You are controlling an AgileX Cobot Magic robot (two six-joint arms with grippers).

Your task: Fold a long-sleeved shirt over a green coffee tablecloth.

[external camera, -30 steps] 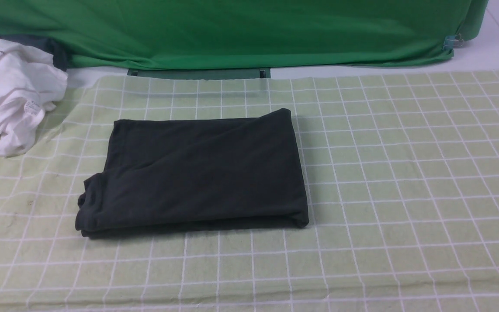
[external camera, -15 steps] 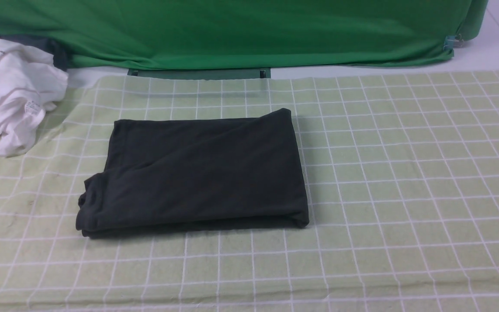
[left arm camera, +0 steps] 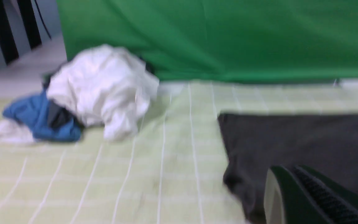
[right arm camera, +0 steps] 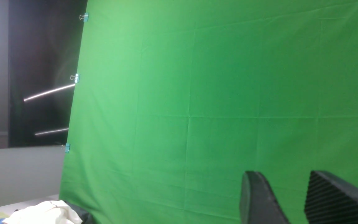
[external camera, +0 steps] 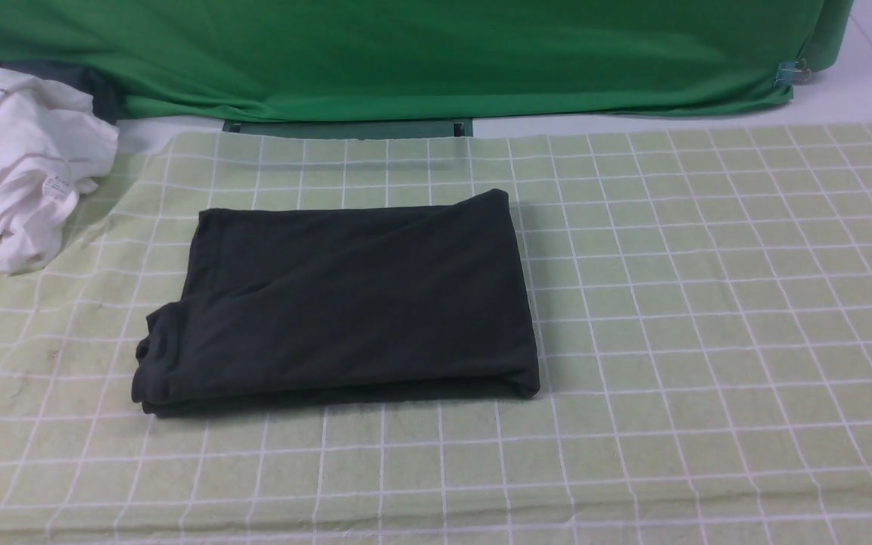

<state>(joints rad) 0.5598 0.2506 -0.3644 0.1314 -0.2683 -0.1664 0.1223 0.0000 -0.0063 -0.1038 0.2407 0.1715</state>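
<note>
Shirt folding looks finished: the long-sleeved shirt (external camera: 337,299) lies as a compact rectangle mid-left on the green coffee tablecloth (external camera: 708,303). Your left gripper (left arm camera: 294,194) has just edged in at the near-left corner, pressed together, empty. Your right gripper (right arm camera: 294,199) points at the backdrop, fingers parted, empty. No print is readable; the white garment (external camera: 20,151) carries an illegible tag.
</note>
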